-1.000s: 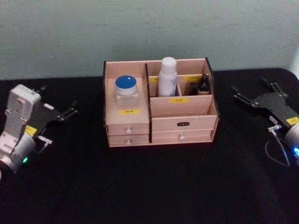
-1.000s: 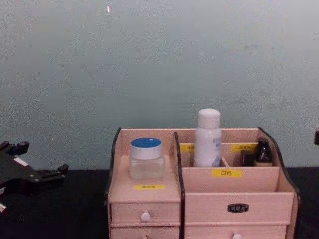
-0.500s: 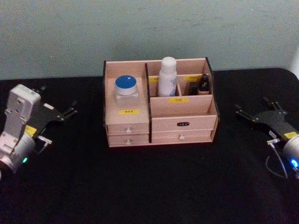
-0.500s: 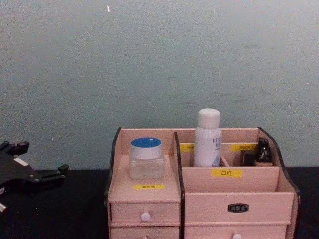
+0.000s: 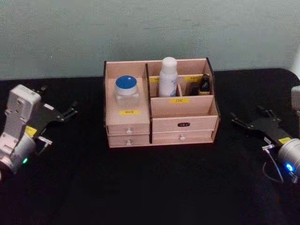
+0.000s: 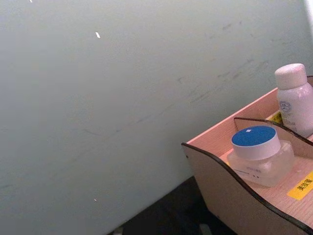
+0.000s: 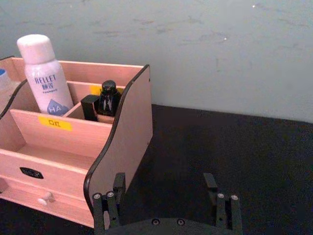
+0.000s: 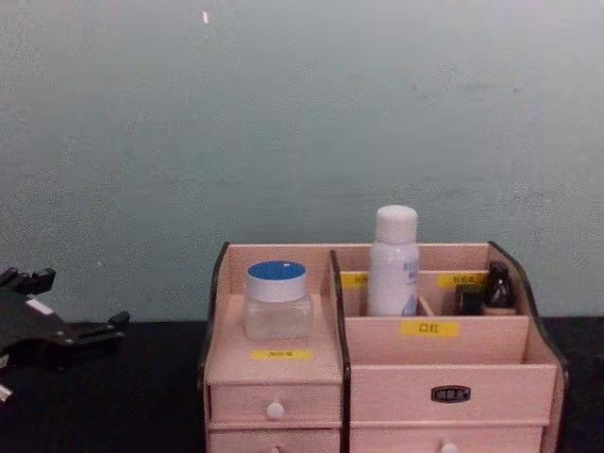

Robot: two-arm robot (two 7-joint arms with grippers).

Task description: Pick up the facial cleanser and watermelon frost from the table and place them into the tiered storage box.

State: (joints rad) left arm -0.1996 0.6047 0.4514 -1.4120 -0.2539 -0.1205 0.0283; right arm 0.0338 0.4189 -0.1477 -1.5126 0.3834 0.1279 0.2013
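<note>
- Near the back wall, at the middle of the black surface, stands the box, drawers facing the robot.
- On its left tier sits a blue-lidded jar; a white bottle stands upright in a rear middle slot, and a small dark bottle in the rear right slot.
- Its front right tray is bare.
- Bare black surface lies on both sides of the box and across the whole front, out to the near edge.
- At the left, well apart from the box, the left gripper hangs in the air, fingers spread and holding nothing.
- At the right, the right gripper sits near the box's right wall, fingers spread, nothing between them; open surface separates it from the box.
- Nothing stands between either gripper and the box.
</note>
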